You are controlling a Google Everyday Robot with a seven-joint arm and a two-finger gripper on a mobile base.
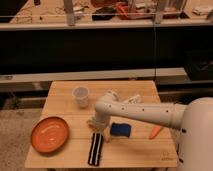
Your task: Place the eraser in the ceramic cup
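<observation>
Wooden desk (145, 150): gripper (97, 126) seen just over eraser (95, 148) far end, state can't be told; bar should be gripped mid-length, crosswise, for ceramic cup (80, 96).

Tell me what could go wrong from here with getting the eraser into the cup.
1. The eraser is long and the ceramic cup small, so it may miss the mouth or tip the cup.
2. The gripper sits at the eraser's far end, close to the blue object, and could nudge that instead.
3. The eraser lies near the table's front edge, so a push might slide it off.
</observation>
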